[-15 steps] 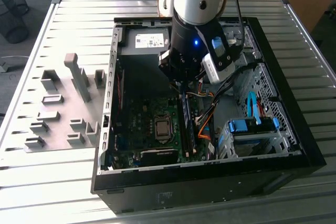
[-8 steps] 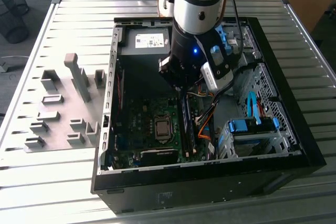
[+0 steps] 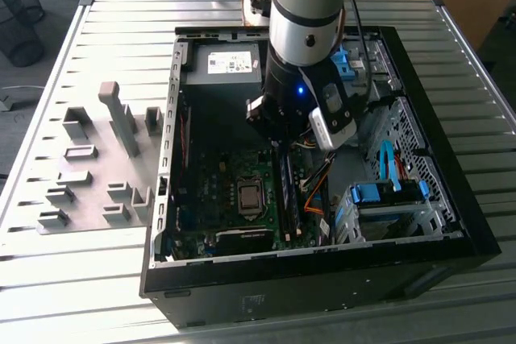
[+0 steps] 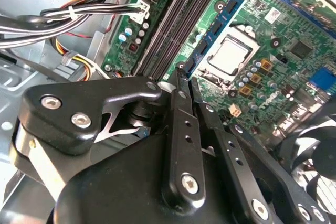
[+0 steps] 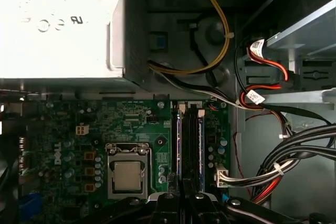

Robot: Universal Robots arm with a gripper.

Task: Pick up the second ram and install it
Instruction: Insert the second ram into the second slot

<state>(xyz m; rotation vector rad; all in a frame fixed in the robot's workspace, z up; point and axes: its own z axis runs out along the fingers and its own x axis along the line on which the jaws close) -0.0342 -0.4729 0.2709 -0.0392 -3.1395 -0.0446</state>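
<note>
One gripper low over memory slots, fingers clenched edge-on above second ram, apparently for seating it beside CPU socket.

The green motherboard lies flat in the open computer case, with the square silver processor seated in its metal-framed socket. Just beside the socket run the long black memory slots, and a thin blue-green memory strip stands on edge among them. The black gripper sits directly over the slots. A silver metal power supply box adjoins the board, and bundled yellow, black and red cables curve past the slots.
</note>
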